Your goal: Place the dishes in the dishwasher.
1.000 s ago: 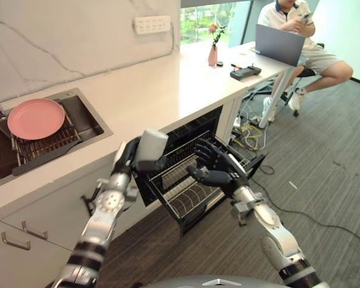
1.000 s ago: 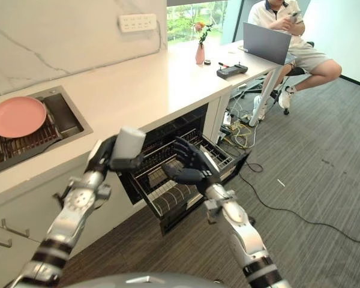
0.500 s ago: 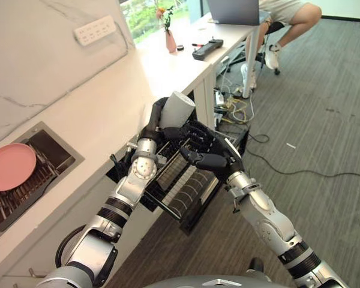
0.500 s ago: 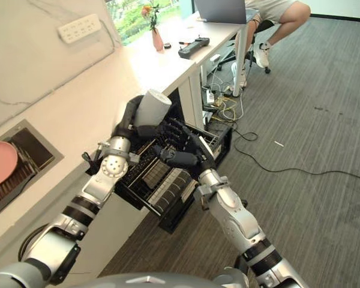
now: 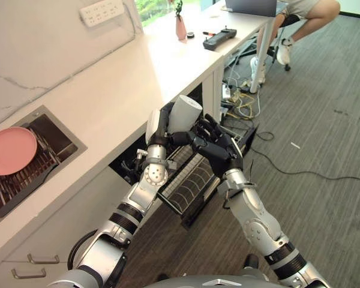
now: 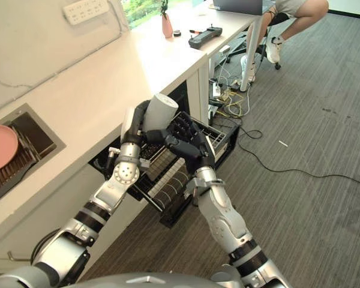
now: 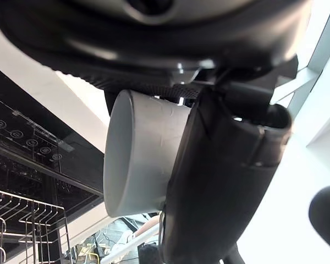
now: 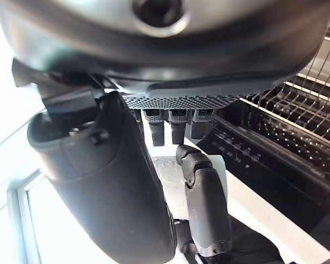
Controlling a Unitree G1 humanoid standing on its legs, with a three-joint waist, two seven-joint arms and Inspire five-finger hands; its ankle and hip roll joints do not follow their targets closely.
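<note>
A pale grey cup (image 5: 186,113) is held tilted above the pulled-out dishwasher rack (image 5: 192,186), just in front of the counter edge. My left hand (image 5: 160,127) is shut on it, fingers wrapped round its side; the left wrist view shows the cup (image 7: 137,159) beside the thumb (image 7: 220,181). My right hand (image 5: 219,153) is open, its straight spread fingers reaching up to the cup's lower side. Past those fingers the right wrist view shows the cup (image 8: 212,170) and the wire rack (image 8: 297,137). A pink plate (image 5: 12,150) lies on the sink's rack at the left.
The white counter (image 5: 108,102) runs along the wall, with a vase (image 5: 180,27) and a black device (image 5: 219,39) at its far end. A person (image 5: 300,12) sits by the desk. Cables (image 5: 246,108) lie on the floor beyond the dishwasher. Open carpet lies to the right.
The camera has shifted. My left hand has carried the cup from beside the rack to above it, and my right hand has risen to the cup.
</note>
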